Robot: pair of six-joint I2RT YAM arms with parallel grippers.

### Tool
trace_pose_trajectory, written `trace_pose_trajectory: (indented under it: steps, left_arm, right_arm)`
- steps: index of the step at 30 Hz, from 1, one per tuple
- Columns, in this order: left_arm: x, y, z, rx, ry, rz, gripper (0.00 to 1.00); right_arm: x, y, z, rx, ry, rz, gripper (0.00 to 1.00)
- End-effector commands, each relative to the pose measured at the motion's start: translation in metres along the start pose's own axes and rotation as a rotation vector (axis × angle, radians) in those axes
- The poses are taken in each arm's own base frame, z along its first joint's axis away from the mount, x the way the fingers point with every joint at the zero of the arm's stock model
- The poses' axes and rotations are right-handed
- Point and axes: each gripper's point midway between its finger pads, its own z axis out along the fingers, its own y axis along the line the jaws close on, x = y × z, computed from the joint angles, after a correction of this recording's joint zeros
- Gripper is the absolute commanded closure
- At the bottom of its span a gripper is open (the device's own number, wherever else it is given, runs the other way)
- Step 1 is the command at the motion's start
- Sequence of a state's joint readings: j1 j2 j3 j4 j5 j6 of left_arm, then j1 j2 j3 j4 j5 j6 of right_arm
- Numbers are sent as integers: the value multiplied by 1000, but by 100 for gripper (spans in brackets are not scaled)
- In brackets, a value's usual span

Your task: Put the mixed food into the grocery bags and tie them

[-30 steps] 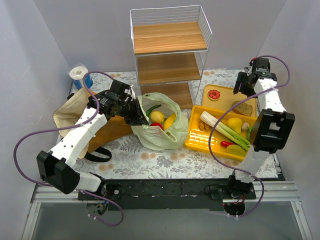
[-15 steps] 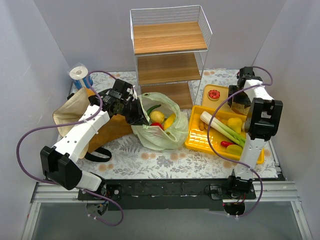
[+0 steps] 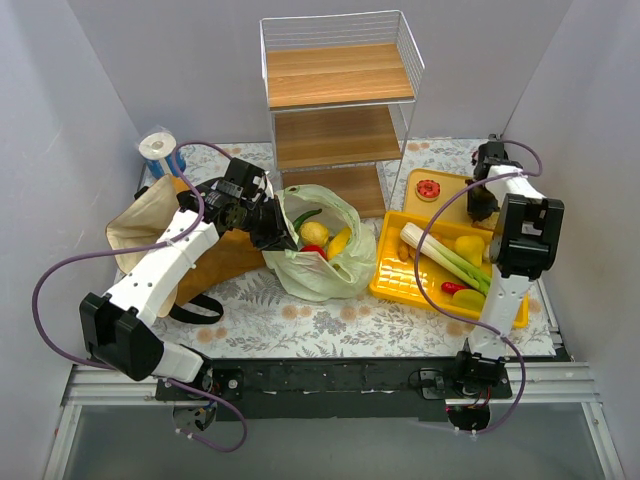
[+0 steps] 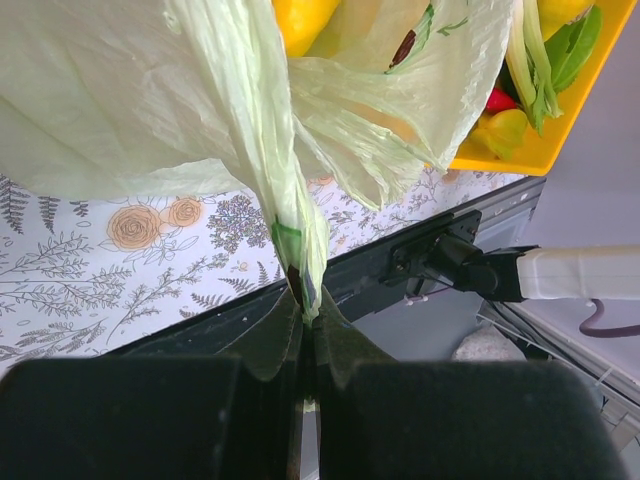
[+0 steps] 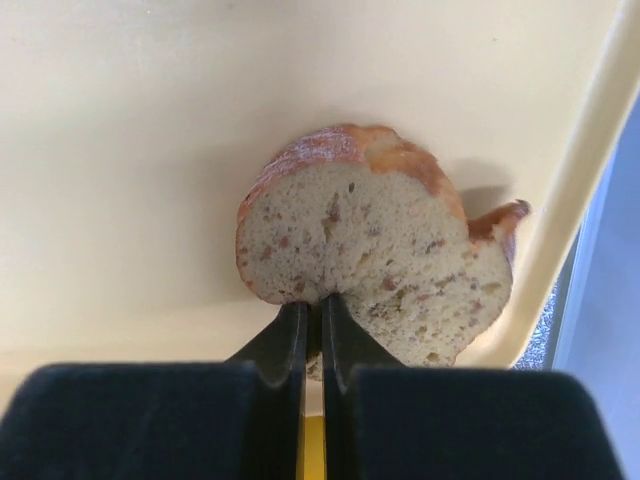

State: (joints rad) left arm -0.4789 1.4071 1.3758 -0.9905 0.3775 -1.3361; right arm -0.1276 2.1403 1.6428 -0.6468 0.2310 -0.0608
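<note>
My left gripper point(image 3: 272, 232) point(image 4: 305, 300) is shut on a twisted handle of the pale-green grocery bag point(image 3: 322, 262) point(image 4: 150, 100), holding its mouth up. Inside the bag lie a lemon point(image 3: 314, 234), a yellow pepper point(image 3: 340, 242) and a green pepper point(image 3: 306, 218). The brown bag point(image 3: 140, 225) lies open behind my left arm. My right gripper point(image 3: 483, 207) point(image 5: 312, 305) is down at the back yellow tray point(image 5: 150, 120), its jaws pinched on the near edge of a bread slice point(image 5: 360, 235). A leek point(image 3: 450, 258) and other produce lie in the front tray point(image 3: 385, 288).
A wire rack with wooden shelves point(image 3: 340, 100) stands at the back centre. A red-topped round piece point(image 3: 428, 189) sits on the back tray. A blue-and-white roll point(image 3: 160, 150) stands at the back left. The walls are close on both sides.
My right arm swung in and down onto the back tray, and its jaws closed from wide open onto the bread slice. The left arm shifted slightly and kept its grip on the bag handle.
</note>
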Motion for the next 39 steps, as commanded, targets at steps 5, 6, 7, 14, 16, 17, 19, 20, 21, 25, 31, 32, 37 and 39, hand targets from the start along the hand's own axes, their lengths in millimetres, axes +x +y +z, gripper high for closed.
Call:
trace_pose_trajectory:
  steps: [5,6,7,14,16,17,19,20,21,25,31,32,37,39]
  left_arm:
    - [-14,-14,-18,42,-82,29,100]
    - [-13,-14,-19,46,-84,31,100]
    - [-13,-14,-19,46,-84,31,100]
    - [-21,-18,-22,62,-132,30,100]
    - [-25,-20,-23,64,-143,22,100]
    - [-26,-20,-23,62,-147,20,100]
    - [-28,-20,-25,60,-155,17,100]
    - [-29,-22,-27,63,-164,20,100]
    - [-28,-21,-27,60,-162,18,100]
    - [-28,-22,-29,63,-160,16,100]
    - [-25,-24,-34,76,-163,18,100]
    - [-25,-23,-34,70,-165,13,100]
    - [-24,-23,-45,64,-190,14,100]
    - [-23,-19,-48,44,-200,13,100]
  right_arm:
    - [-51,5,-91,-67,-294,-66,99]
    - [-62,10,-122,-91,-375,-63,99]
    - [-65,24,-139,-161,-416,-60,99]
    - [8,170,-250,-630,-494,-130,99]
    - [54,224,-277,-806,-475,-170,99]
    - [78,251,-290,-892,-456,-220,99]
    - [103,276,-314,-1022,-481,-262,99]
    - [112,286,-325,-1061,-485,-286,99]
    - [131,303,-342,-1120,-490,-353,99]
    - [158,341,-382,-1240,-494,-517,99]
    - [153,380,-392,-1252,-504,-607,99]
    - [143,387,-395,-1246,-523,-603,99]
    - [120,397,-405,-1224,-569,-561,99]
    - [113,393,-421,-1243,-615,-531,99]
